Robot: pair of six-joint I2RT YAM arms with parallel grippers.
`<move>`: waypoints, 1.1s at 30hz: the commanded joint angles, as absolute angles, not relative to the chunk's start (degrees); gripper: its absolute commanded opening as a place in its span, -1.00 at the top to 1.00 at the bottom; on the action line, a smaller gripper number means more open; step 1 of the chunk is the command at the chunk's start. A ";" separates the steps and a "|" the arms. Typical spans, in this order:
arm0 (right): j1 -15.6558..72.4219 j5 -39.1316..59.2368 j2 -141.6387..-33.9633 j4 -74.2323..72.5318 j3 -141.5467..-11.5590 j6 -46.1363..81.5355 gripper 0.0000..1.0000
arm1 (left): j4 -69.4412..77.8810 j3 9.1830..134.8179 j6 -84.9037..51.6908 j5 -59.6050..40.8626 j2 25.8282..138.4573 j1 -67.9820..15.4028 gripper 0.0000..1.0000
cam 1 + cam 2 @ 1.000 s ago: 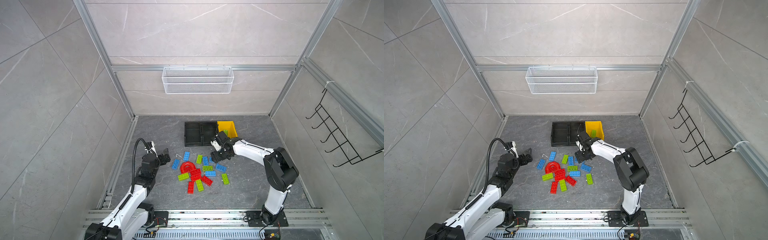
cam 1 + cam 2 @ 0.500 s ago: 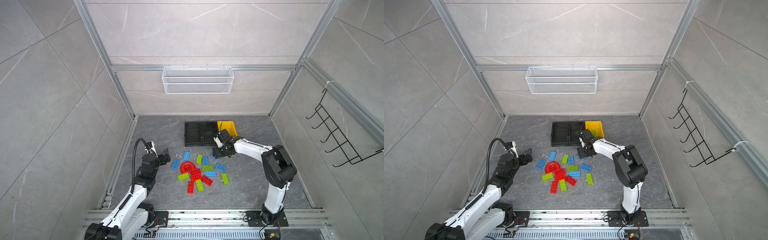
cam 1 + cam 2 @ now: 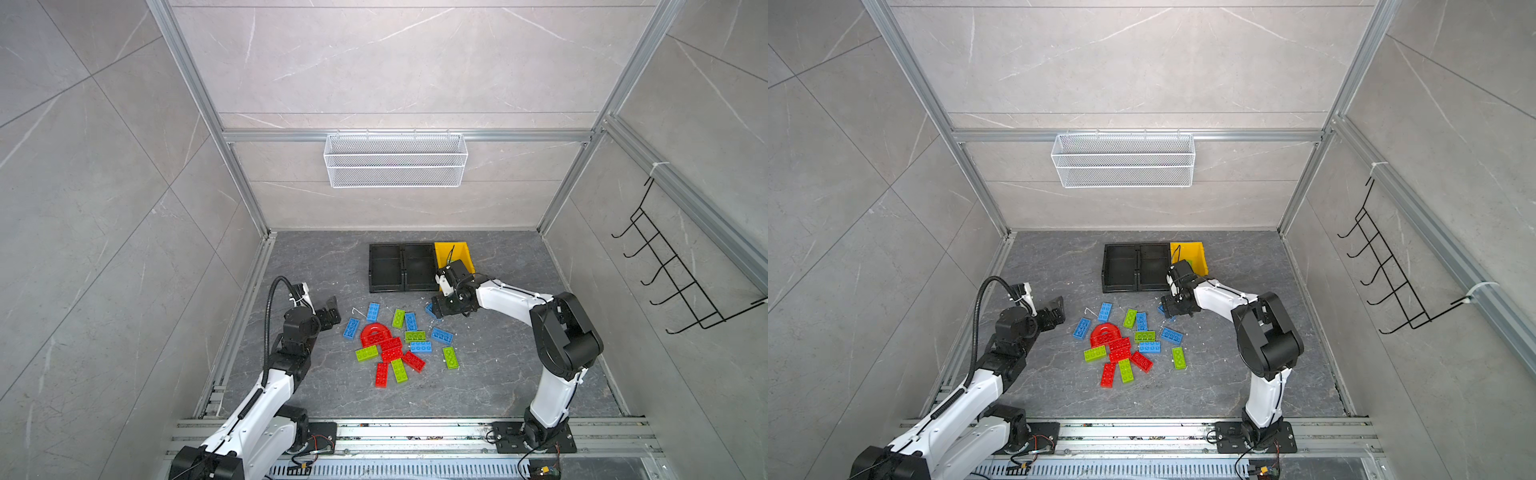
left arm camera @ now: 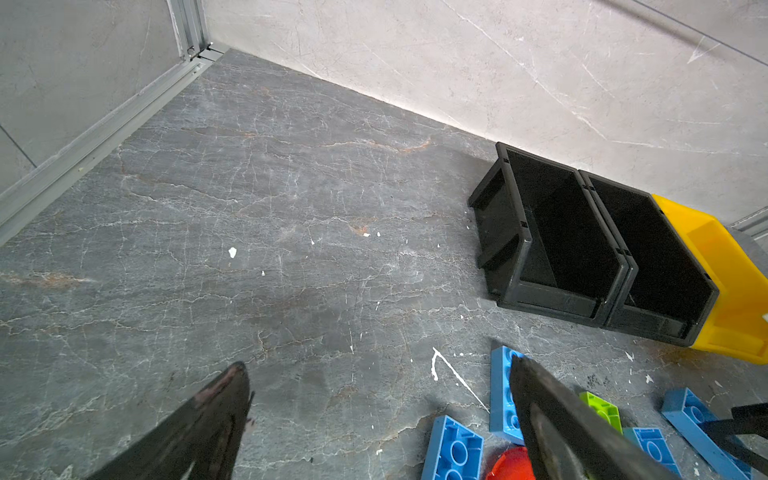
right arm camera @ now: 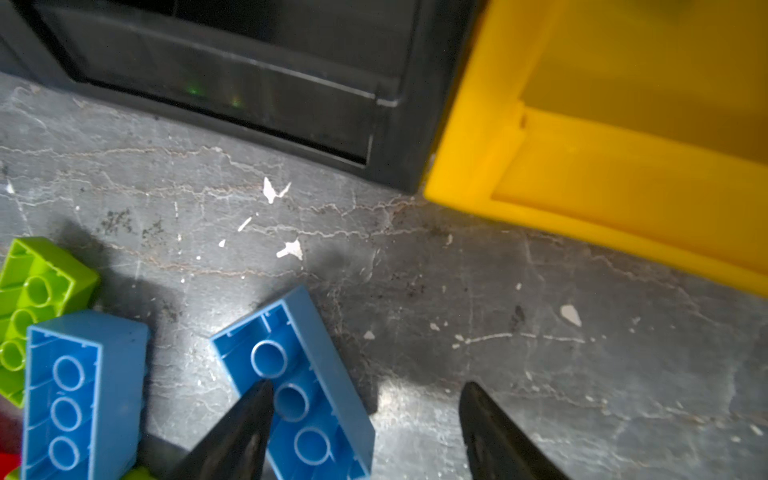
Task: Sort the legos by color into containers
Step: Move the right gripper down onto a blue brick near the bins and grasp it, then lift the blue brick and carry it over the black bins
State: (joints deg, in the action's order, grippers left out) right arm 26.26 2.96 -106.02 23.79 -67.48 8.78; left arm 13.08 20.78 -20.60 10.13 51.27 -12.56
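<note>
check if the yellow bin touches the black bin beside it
Touching. In the right wrist view the yellow bin sits flush against the black bin, no gap.

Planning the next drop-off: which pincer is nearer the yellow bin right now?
Right. The right pincer hovers open just in front of the yellow bin, above a blue brick. The left pincer, also open, sits just left of the brick pile, well away from the bin.

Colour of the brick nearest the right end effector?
Blue brick, best seen in right wrist view.
</note>
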 commanded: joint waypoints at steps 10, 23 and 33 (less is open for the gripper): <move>28.61 3.26 -105.21 25.96 -69.57 2.40 -0.51 | 14.11 23.55 -20.21 10.28 52.08 -12.66 -1.00; 30.56 2.01 -111.10 27.51 -72.67 2.07 -0.28 | 14.07 23.55 -20.46 10.25 52.29 -12.60 -0.99; 30.85 2.76 -108.82 24.67 -69.96 3.28 0.17 | 14.06 23.30 -20.43 10.56 51.68 -12.65 -0.99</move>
